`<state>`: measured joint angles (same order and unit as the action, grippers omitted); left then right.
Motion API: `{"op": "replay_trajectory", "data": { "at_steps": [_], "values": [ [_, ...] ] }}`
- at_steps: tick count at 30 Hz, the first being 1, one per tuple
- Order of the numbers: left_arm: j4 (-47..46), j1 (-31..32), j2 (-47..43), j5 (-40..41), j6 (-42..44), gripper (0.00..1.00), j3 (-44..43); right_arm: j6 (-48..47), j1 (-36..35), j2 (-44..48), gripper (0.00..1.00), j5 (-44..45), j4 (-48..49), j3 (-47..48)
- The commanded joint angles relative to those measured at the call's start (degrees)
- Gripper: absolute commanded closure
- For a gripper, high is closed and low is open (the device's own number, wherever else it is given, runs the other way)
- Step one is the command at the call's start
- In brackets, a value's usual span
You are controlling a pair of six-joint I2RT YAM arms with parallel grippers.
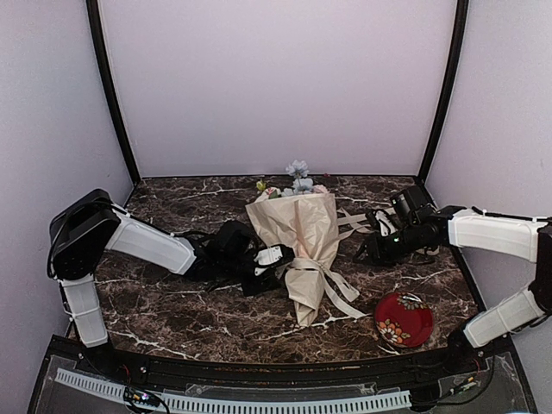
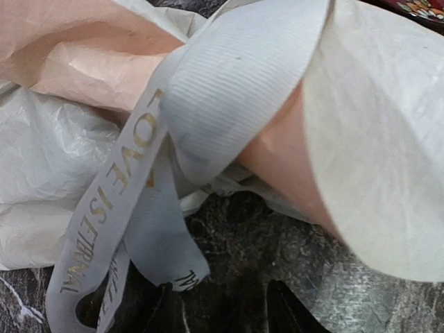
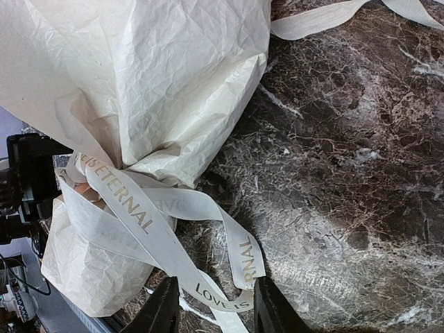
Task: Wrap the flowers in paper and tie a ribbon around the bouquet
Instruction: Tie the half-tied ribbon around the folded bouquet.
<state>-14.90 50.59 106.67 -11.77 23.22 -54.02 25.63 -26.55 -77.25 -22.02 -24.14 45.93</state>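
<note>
Soft even light (left-wrist close-up blurred)

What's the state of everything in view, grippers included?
paper, wrapped into a cone, lying on its side
flowers, sticking out of the cone's wide end
ribbon, cinched around the cone's narrow part, tails loose
red dish, upright, apart from the cone
left gripper, open, beside the cinched part
right gripper, open, ribbon tail seen between its fingers

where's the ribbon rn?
Top view, centre: the ribbon is wrapped round the narrow lower part of the bouquet, its tails trailing right toward the red dish.
</note>
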Motion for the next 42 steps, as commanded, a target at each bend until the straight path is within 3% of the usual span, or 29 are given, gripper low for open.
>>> {"op": "replay_trajectory", "data": {
  "at_steps": [1, 11, 14, 15, 24, 36, 39, 42],
  "values": [
    [0.1, -0.4, 2.0, 4.1, -1.3, 0.56, -4.1, 0.5, 0.3, -0.1, 0.63, -0.7, 1.5, -0.8],
    [-1.0, -0.3, 3.1, 3.5, -1.9, 0.61, -4.2, 0.3, 0.3, -0.1, 0.64, -1.1, 1.7, -0.7],
    [-0.8, -0.3, 3.0, 3.4, -2.5, 0.99, -4.1, 0.4, 0.3, 0.1, 0.65, -1.1, 1.7, -0.7],
    [-0.7, -0.3, 2.5, 2.6, -2.7, 1.00, -3.8, 0.3, 0.3, 0.2, 0.65, -1.0, 1.6, -0.8],
    [4.3, 2.3, -3.7, -5.2, -4.1, 1.00, 3.3, 0.9, 0.3, 0.4, 0.65, -2.2, 3.3, -2.9],
    [7.6, 3.5, -2.2, -6.9, -4.7, 1.00, 3.9, 0.7, 0.3, -0.6, 0.65, -3.2, 4.2, -3.4],
    [7.9, 3.5, -2.4, -7.4, -4.8, 0.88, 3.7, 0.7, 0.3, -0.4, 0.65, -3.0, 3.8, -3.1],
    [8.2, 3.5, -3.9, -7.7, -4.4, 0.69, 5.0, 0.2, 0.3, 0.0, 0.65, -2.1, 2.4, -2.5]
  ]
}}
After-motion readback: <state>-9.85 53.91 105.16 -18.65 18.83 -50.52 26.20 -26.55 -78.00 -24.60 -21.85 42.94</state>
